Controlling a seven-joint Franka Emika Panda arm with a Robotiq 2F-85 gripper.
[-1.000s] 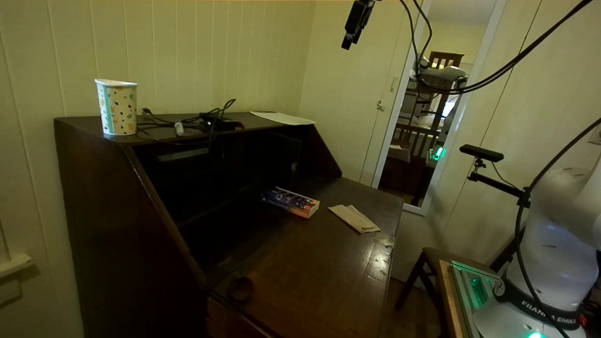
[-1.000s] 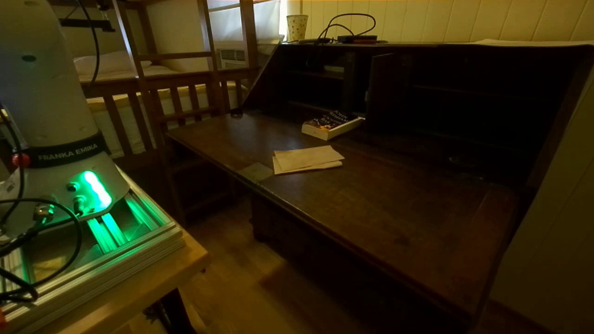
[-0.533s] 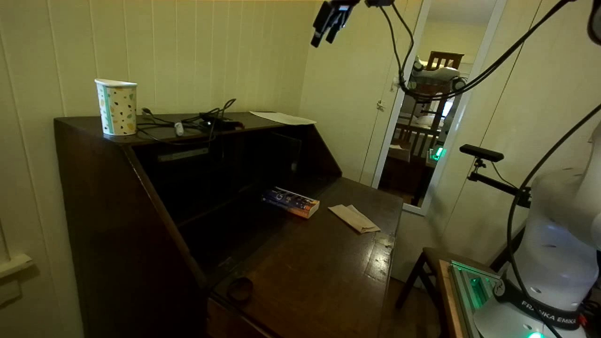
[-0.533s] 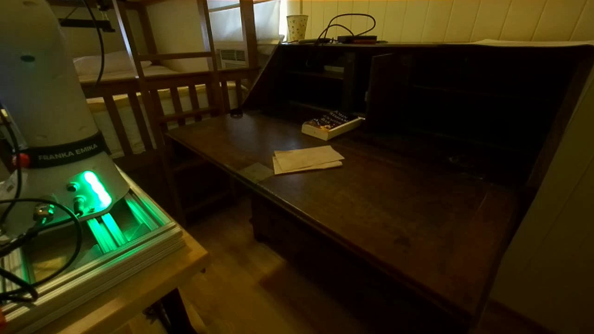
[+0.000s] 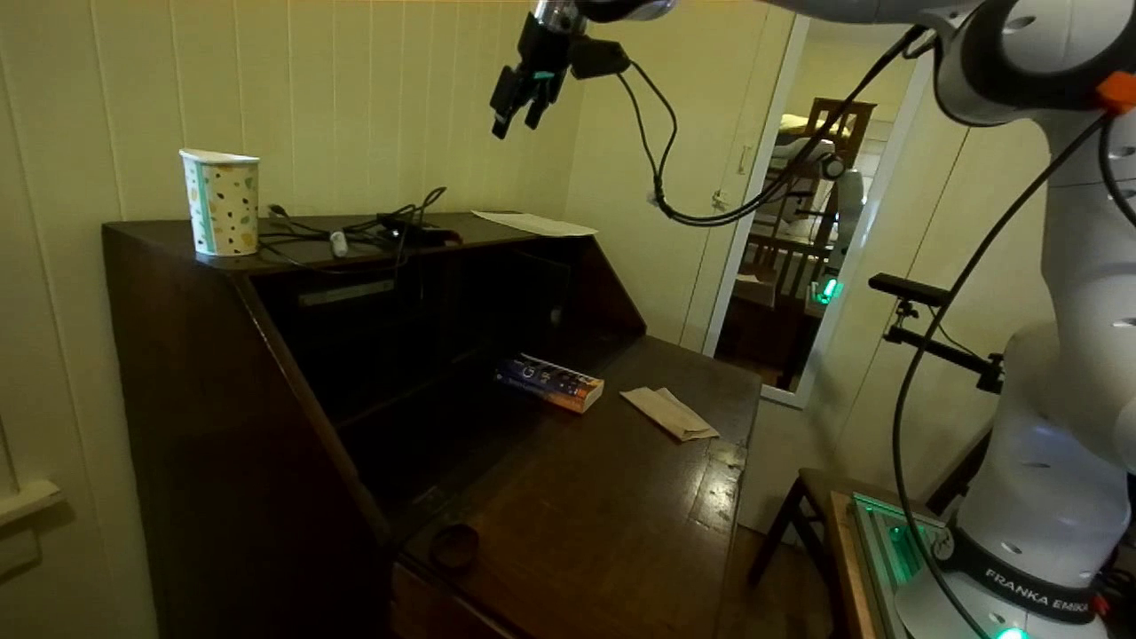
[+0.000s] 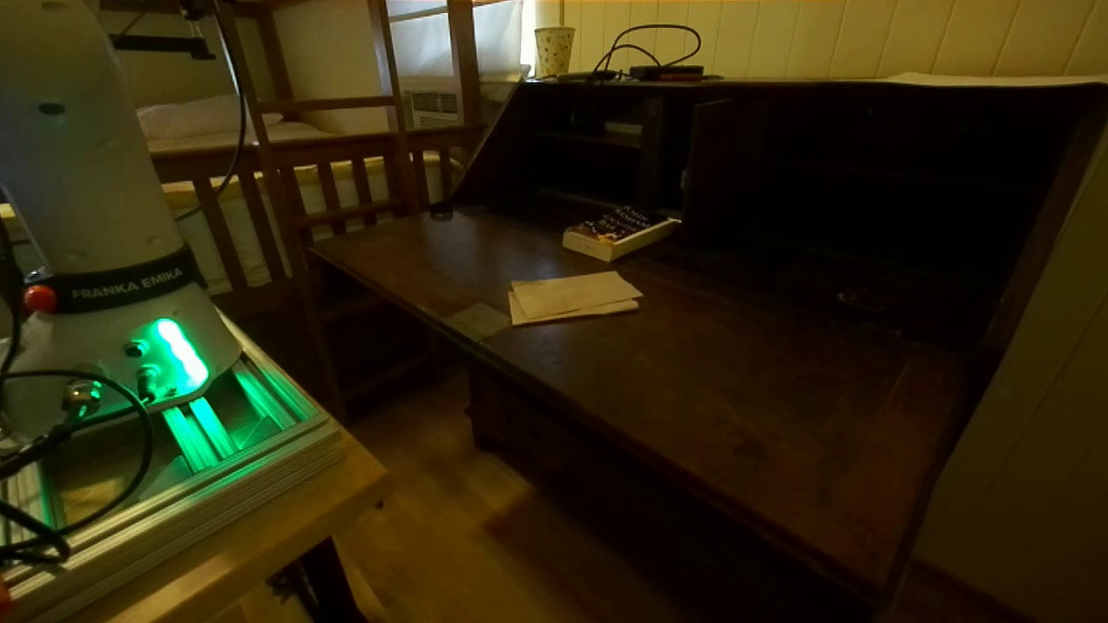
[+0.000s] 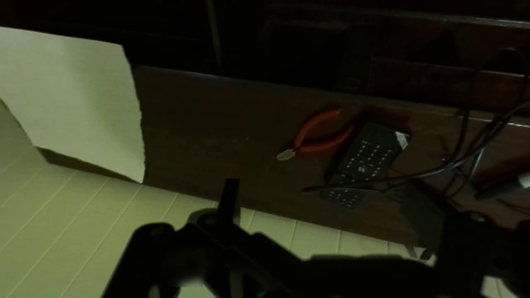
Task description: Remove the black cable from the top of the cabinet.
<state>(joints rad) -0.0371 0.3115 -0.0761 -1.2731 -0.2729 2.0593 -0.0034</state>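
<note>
- Pale panelled walls (image 5: 426, 98) meet in a corner behind a dark wooden cabinet (image 5: 240, 444); to its right in an exterior view is a tall mirror (image 5: 790, 257).
- On top of the cabinet, the upper surface (image 7: 207, 132) carries the black cable (image 7: 430, 172), a loose tangle with one loop standing up and a strand drooping over the front edge.
- The pincer (image 5: 516, 122) hangs in the air higher than that surface, tilted downward and well apart from the cable; in an exterior view the cable is below it and to the left.
- Its fingers (image 7: 229, 198) are spread wide, with only air in their grasp.
- Seen from the wrist, one end of the cable shows in the gap between the fingers but farther off, and the rest runs toward the right edge of the view.
- That end lies by a black box (image 7: 370, 149) with white marks; whether they touch I cannot tell. Just beside the box are orange-handled pliers (image 7: 319, 146).
- A speckled cup (image 5: 222, 204) stands upright on one side of the tangle, and a sheet of paper (image 5: 537, 224) lies on the other.
- Lower down, the fold-out surface (image 5: 603, 506) bears a thick book (image 5: 550, 382), a folded napkin (image 5: 670, 413) and a dark ring (image 6: 441, 210).
</note>
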